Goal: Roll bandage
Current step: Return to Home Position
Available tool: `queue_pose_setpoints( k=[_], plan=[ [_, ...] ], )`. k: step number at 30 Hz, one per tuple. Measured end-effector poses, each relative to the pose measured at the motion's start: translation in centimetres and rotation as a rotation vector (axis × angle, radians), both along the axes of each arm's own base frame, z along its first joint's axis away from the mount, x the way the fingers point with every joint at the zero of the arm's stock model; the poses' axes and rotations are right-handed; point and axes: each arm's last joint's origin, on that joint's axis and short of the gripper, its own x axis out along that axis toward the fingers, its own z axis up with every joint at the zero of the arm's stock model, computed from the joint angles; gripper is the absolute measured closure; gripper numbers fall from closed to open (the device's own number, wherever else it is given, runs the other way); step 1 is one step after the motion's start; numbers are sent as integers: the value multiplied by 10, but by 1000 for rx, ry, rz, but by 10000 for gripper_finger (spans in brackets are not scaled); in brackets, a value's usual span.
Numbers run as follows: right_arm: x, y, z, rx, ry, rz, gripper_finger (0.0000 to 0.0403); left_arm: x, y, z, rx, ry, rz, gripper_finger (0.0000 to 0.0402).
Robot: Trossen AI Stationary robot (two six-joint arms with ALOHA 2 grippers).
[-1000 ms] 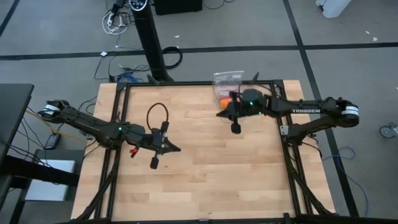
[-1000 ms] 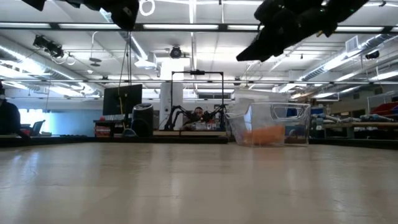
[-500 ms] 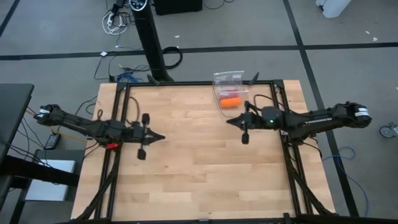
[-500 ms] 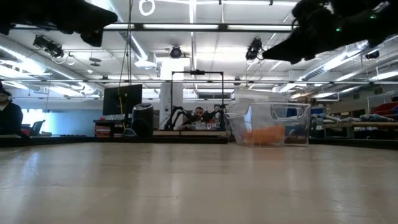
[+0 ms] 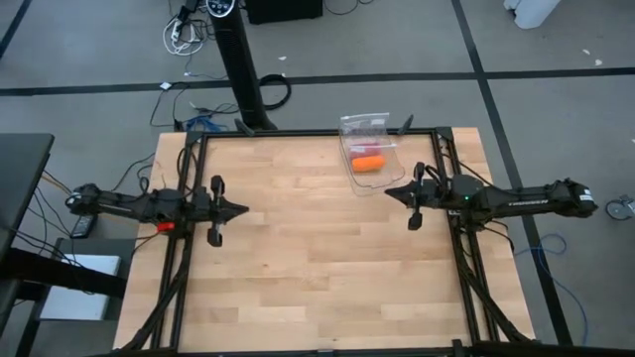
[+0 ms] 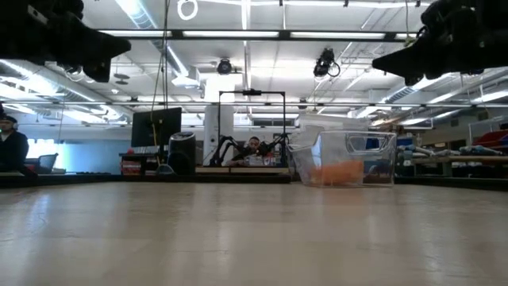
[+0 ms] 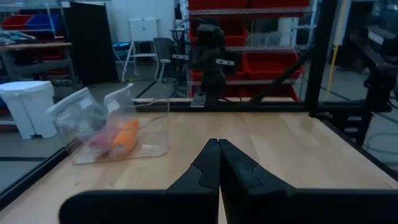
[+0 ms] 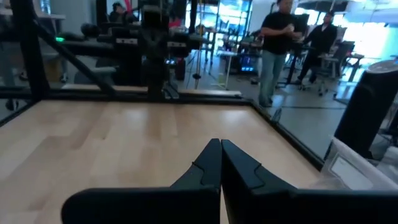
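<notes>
The orange bandage lies as a small roll inside a clear plastic zip bag at the table's far edge, right of the middle; the left wrist view shows the bandage beside a small pink bundle in the bag. My left gripper hangs shut and level over the table's left edge, pointing toward the right. My right gripper hangs shut and level by the right edge, pointing left, just near of the bag. Neither touches anything.
A black frame rail runs round the wooden table. The wide middle of the tabletop lies between the two grippers. People stand in the room beyond the table.
Both arms have drawn back: my left gripper toward the table's left edge, my right gripper toward the right edge and a little nearer, away from the bag. Both have levelled out and stayed shut. The bag and bandage have not moved.
</notes>
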Motion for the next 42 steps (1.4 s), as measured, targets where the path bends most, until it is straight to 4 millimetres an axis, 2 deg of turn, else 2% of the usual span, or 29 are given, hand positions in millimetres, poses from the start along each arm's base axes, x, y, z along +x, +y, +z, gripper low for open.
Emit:
queue_pose_setpoints(
  k=[8,12,17,20,21,26,31,42],
  plan=[
    [-26,1,-4,-5,-105,-7,403,-4,10,-6,-13,13,15,396],
    [-37,1,-12,-1,-140,-13,403,-4,15,-10,-11,57,41,396],
    [-36,1,-21,34,-78,-34,403,-6,21,-15,5,63,110,396],
    [-36,0,-22,42,-72,-40,403,-4,24,-34,4,6,137,396],
    [-35,0,-24,42,-79,-41,403,-5,25,-35,-11,3,144,396],
    [-33,0,-34,56,-70,-40,403,-6,26,-33,14,-23,114,396],
    [-34,1,-32,55,-51,-32,403,-7,27,-33,32,16,121,396],
    [-31,-4,-37,31,0,-153,397,-5,29,-37,-11,25,191,396]
  ],
)
